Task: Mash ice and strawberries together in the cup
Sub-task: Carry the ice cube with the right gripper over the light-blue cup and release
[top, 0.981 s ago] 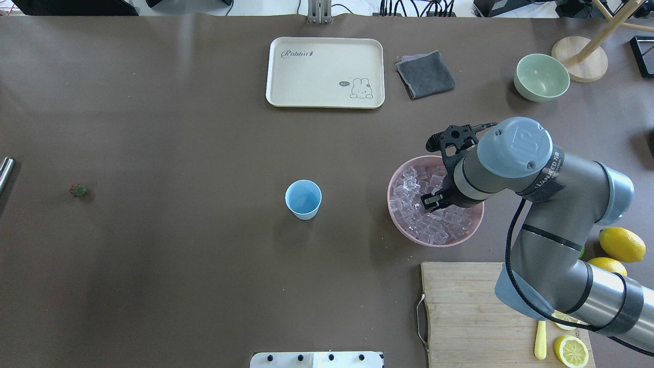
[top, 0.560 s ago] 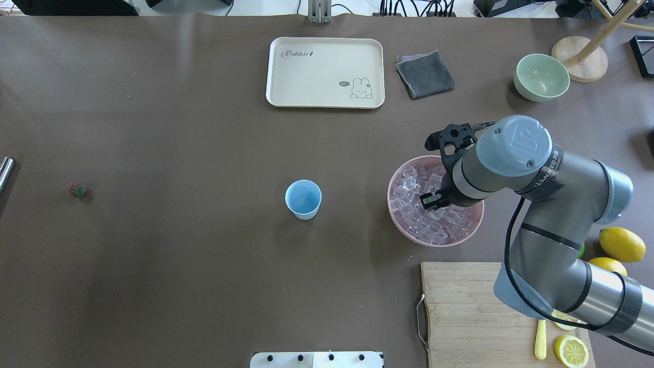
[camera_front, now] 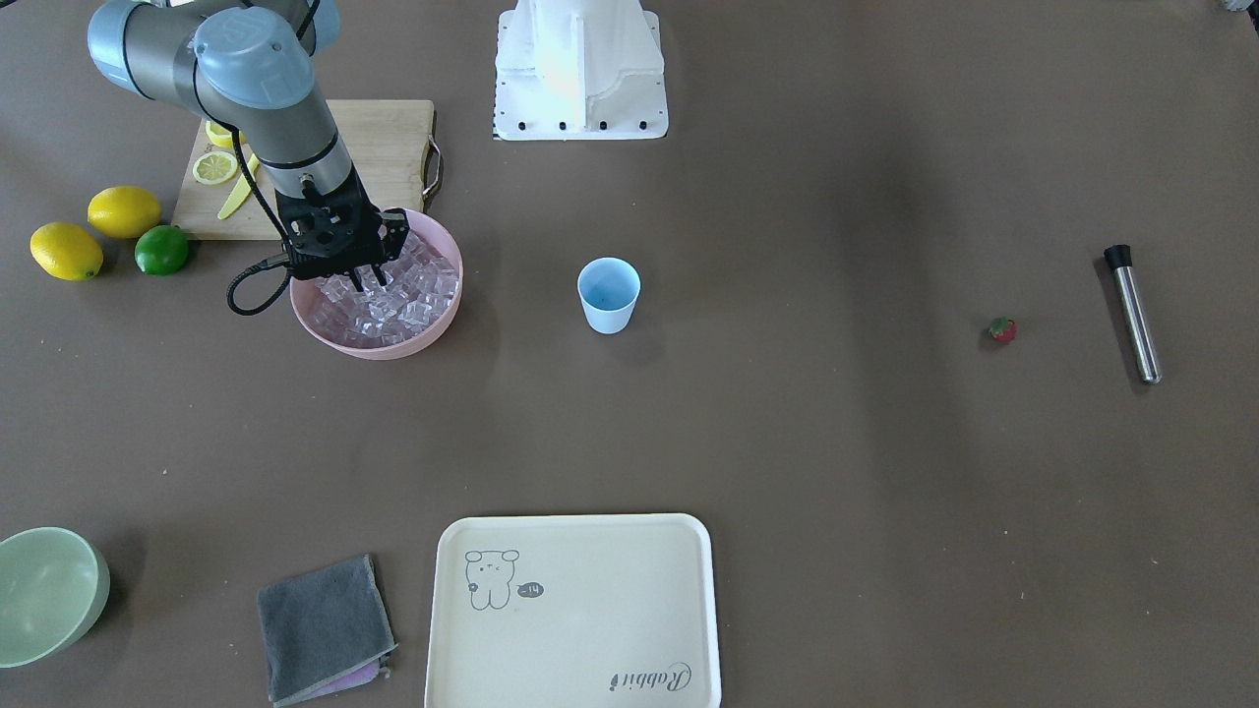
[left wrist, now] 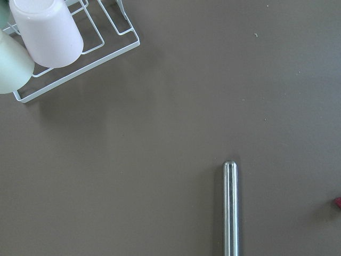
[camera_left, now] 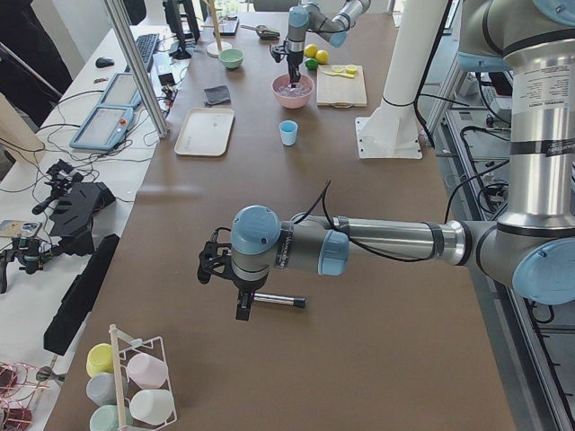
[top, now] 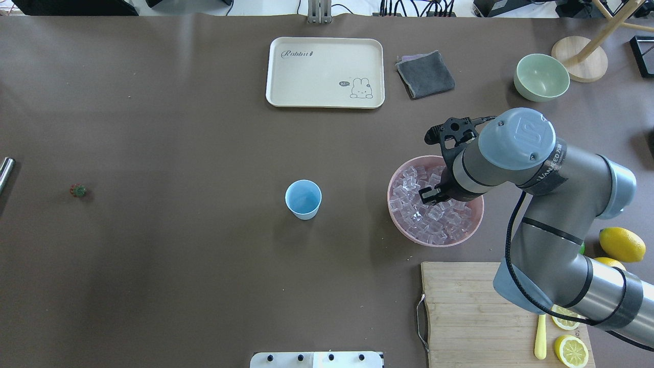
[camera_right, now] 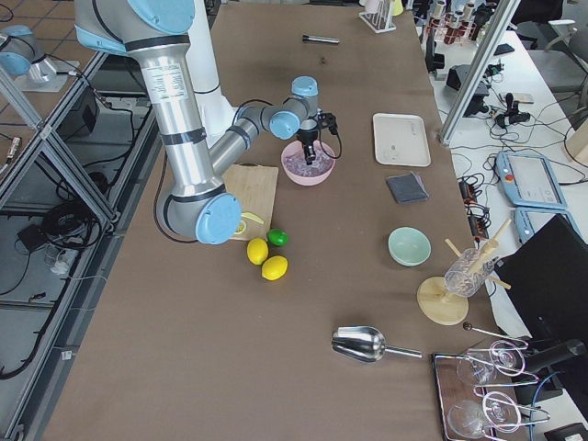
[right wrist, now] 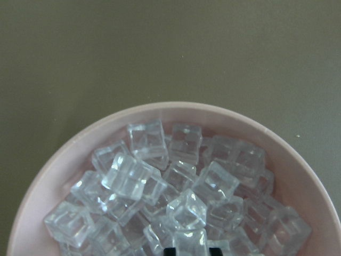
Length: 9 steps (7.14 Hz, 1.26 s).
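Note:
The light-blue cup (top: 303,199) stands upright at mid-table, and nothing shows inside it. To its right a pink bowl (top: 396,217) holds the ice (top: 434,225), a heap of clear cubes. My right gripper (camera_front: 370,280) hangs just above the heap. In the right wrist view its two dark fingertips (right wrist: 170,250) flank one cube (right wrist: 189,240), so it looks shut on it. The strawberry (top: 78,190) lies alone far to the left. My left gripper (camera_left: 243,310) hovers over a metal rod (left wrist: 230,208) near the table's left end. I cannot tell whether it is open or shut.
A cream tray (top: 325,72), a grey cloth (top: 425,74) and a pale green bowl (top: 541,77) sit along the far side. A cutting board (top: 462,312) with lemon pieces, whole lemons (top: 622,244) and a lime (camera_front: 161,250) lie near the right arm. A cup rack (left wrist: 69,48) stands by the rod.
My right gripper has lifted slightly out of the ice heap and shifted a little toward the far side. Cup and strawberry have not moved.

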Motion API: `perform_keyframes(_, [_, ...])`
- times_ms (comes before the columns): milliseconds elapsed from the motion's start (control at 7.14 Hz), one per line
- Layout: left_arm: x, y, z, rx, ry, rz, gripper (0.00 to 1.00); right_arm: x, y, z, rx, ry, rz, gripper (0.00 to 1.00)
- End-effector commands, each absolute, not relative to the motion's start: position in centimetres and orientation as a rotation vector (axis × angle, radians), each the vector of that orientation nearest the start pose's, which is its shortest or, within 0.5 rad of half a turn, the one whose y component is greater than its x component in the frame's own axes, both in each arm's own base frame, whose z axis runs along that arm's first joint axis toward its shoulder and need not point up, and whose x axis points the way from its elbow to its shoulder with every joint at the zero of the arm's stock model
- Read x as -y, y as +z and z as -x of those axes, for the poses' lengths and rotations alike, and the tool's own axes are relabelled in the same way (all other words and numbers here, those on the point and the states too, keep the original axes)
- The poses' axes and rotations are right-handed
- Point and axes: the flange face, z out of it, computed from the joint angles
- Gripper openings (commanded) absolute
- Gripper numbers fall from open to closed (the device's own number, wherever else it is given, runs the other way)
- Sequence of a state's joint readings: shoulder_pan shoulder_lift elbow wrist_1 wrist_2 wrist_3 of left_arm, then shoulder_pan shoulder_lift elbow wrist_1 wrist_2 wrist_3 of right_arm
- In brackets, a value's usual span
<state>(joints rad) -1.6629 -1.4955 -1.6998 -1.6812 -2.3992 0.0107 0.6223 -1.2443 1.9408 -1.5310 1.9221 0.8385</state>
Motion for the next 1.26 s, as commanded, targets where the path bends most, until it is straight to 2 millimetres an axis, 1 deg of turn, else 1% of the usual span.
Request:
perform_keyframes(0, [46.1, 61.5, 10.3, -0.816, -0.009, -0.197, 0.99, 43.7, 26.0, 41.1, 0.804, -0.209, -0.209, 0.00])
perform_keyframes(140, [46.1, 61.5, 10.4, -0.815, -0.009, -0.199, 0.99, 44.1, 21.2, 42.5, 0.781, -0.196, -0.180, 0.00])
perform_keyframes(280, [46.2, 61.5, 10.3, -0.817, -0.008, -0.198, 0.99, 44.0, 16.2, 45.1, 0.786, -0.141, -0.140, 0.00])
perform_keyframes(420, [46.2, 61.5, 10.3, -0.816, -0.009, -0.197, 0.99, 43.2, 13.6, 46.7, 0.814, -0.105, -0.124, 0.00])
perform_keyframes(560, [46.2, 61.7, 10.2, -0.816, -0.008, -0.193, 0.99, 42.3, 12.0, 48.5, 0.823, -0.101, -0.115, 0.00])
perform_keyframes(701, [46.2, 61.6, 10.3, -0.816, -0.009, -0.197, 0.99, 43.4, 9.5, 52.5, 0.786, -0.083, -0.130, 0.00])
perform_keyframes(841, [46.0, 61.9, 10.3, -0.816, -0.012, -0.190, 0.99, 43.9, 8.3, 54.5, 0.773, -0.064, -0.113, 0.00])
perform_keyframes(981, [46.0, 62.0, 10.3, -0.816, -0.012, -0.188, 0.99, 43.2, 8.3, 55.6, 0.777, -0.076, -0.119, 0.00])
perform_keyframes(1121, [45.9, 62.1, 10.3, -0.816, -0.013, -0.187, 0.99, 42.4, 8.9, 56.6, 0.767, -0.081, -0.122, 0.00])
